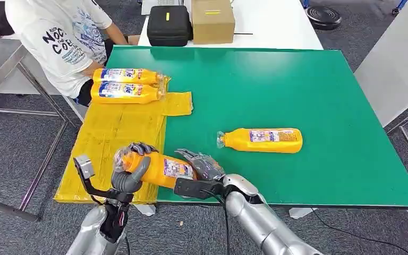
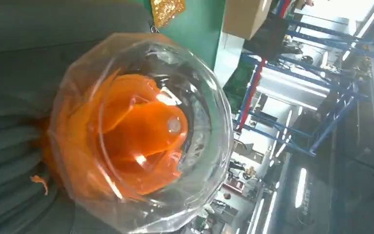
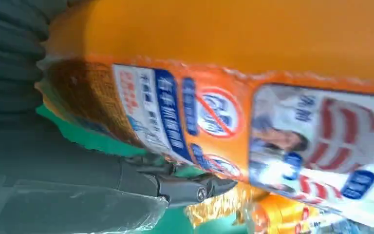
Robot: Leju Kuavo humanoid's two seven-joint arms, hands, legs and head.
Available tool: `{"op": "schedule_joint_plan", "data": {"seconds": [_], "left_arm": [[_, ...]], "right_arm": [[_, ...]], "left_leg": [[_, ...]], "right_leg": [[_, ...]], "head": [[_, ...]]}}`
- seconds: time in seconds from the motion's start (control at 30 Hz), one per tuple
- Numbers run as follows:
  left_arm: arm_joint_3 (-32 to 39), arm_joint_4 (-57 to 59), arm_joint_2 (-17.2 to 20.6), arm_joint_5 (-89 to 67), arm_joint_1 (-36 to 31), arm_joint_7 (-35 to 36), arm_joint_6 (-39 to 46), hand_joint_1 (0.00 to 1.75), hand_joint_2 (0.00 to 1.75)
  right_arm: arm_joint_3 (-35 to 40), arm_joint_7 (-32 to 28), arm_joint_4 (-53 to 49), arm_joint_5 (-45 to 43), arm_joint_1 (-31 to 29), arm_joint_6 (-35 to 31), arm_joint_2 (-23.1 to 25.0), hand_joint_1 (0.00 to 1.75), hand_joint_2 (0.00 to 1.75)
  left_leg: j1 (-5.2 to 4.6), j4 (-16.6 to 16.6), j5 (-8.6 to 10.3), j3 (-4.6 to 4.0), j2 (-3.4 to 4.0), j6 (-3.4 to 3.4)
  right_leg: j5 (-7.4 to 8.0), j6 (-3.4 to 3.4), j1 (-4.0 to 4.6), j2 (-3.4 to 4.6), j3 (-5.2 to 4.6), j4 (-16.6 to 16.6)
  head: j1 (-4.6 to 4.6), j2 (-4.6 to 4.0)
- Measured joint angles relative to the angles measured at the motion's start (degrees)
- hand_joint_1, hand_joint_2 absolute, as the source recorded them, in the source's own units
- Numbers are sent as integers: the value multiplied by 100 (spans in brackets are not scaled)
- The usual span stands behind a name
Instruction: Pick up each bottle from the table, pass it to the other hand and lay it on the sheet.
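Orange bottle (image 1: 162, 169) is gripped at its neck by the left hand (image 1: 130, 169), with the right hand open at its base.

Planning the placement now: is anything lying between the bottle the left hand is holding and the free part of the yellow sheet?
Nothing visible. The held bottle sits over the near edge of the yellow sheet, gripped by the left hand only. The two laid bottles occupy only the far end.
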Motion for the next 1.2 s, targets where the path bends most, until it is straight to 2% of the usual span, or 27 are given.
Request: {"op": "schedule_joint_plan", "data": {"seconds": [0.63,0.83,1.1,1.2], "left_arm": [[-39,-269,-20,55,-46,129,249,175,175],[96,-105,-20,-22,-267,-87,1083,175,175],[389,300,-22,-544,-721,-448,2313,175,175],[481,404,-17,-599,-832,-487,2404,175,175]], "right_arm": [[-170,-293,-617,-210,92,-245,26,0,0],[-186,-516,-1038,-369,131,52,0,0,0],[-323,-524,-1847,-590,280,406,-107,0,0],[-385,-529,-2000,-601,314,409,-151,0,0]], "left_leg": [[0,0,0,2,0,0],[1,0,1,3,0,0],[0,1,3,3,-1,-2],[-1,1,3,2,-3,-2]], "right_leg": [[0,0,0,0,0,0],[1,0,1,0,0,0],[1,0,0,0,1,0],[1,0,-1,-1,0,0]], "head": [[2,0],[2,0],[0,0],[2,0]]}}
